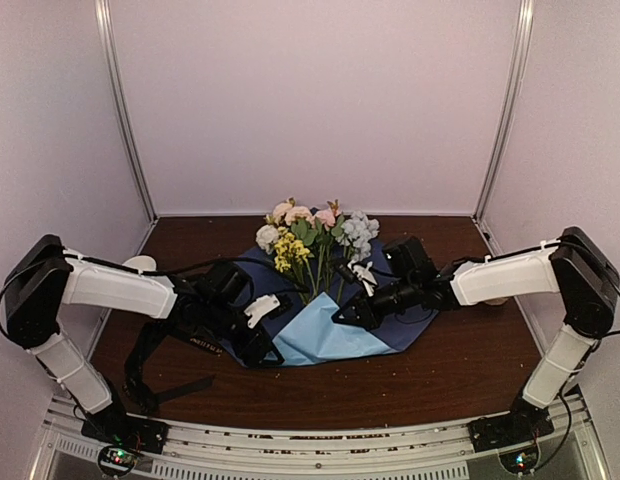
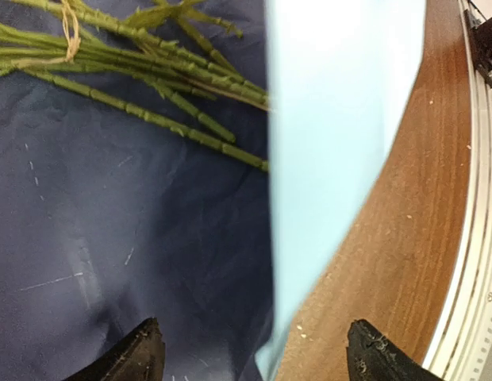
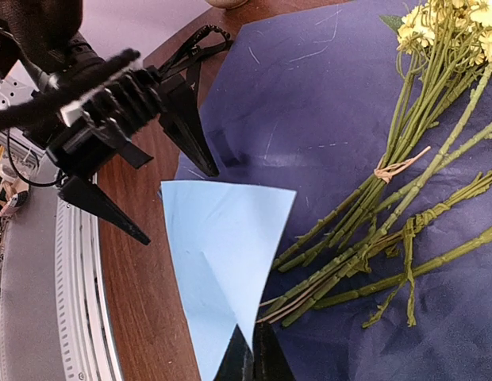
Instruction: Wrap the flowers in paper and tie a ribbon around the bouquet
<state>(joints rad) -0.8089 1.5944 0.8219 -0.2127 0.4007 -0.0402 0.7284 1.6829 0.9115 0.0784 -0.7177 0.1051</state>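
Centrally on the table (image 1: 470, 370) lie the flowers (image 1: 310, 240), their cream, pink, yellow and pale bluish-white heads fanned toward the far side and their long thin green stems (image 3: 389, 198) running near. Tan twine (image 3: 397, 168) binds some of the stems into a bundle. They rest on the paper (image 1: 395, 332), a wide crinkled sheet spread flat with its dark blue side up. Its near corner is folded over toward the stems as a lighter blue flap (image 3: 226, 238), which covers the stem ends in the left wrist view. The right gripper (image 3: 252, 357) reaches in from the right, its fingers pressed together and pinching the tip of that flap. The left gripper (image 3: 176, 205) hangs just left of the flap with its fingers spread wide, one over the dark paper and one over the bare wood, holding nothing. Farther left, below the left arm, the ribbon (image 1: 180, 388) lies loose on the table.
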